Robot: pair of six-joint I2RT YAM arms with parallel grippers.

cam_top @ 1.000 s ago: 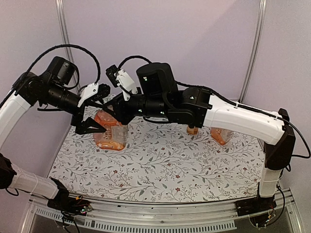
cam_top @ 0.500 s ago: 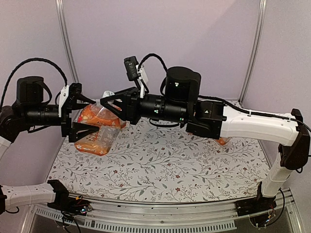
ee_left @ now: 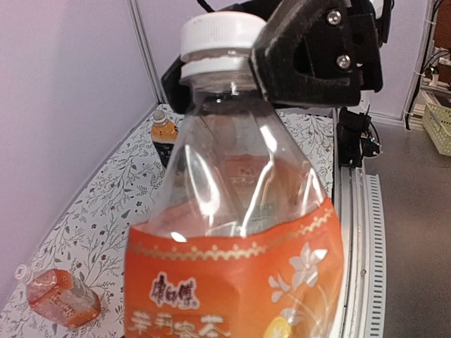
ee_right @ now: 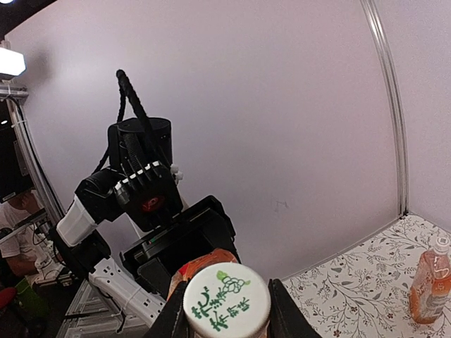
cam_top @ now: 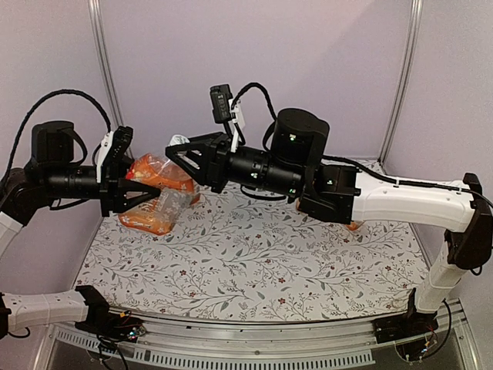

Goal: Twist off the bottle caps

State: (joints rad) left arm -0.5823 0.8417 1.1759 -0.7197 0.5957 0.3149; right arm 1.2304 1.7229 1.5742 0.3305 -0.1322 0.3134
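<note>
Left claw point(cam_top: 143, 196), wide earlier, now grasps clear plastic orange-drink bottle point(cam_top: 173, 200) tilted above tabletop point(cam_top: 269, 254). Right claw point(cam_top: 179, 150) clenched on small round white plastic screw cap point(ee_right: 226, 301). Hold body firm, twist along neck axis.

Cap point(ee_left: 222, 32) on bottle point(ee_left: 232, 211), above table point(cam_top: 269, 262)

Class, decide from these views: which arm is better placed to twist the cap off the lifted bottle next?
Right. The right gripper pinches the white cap, while the left gripper holds the bottle by its labelled body, so it is better placed to brace it.
</note>
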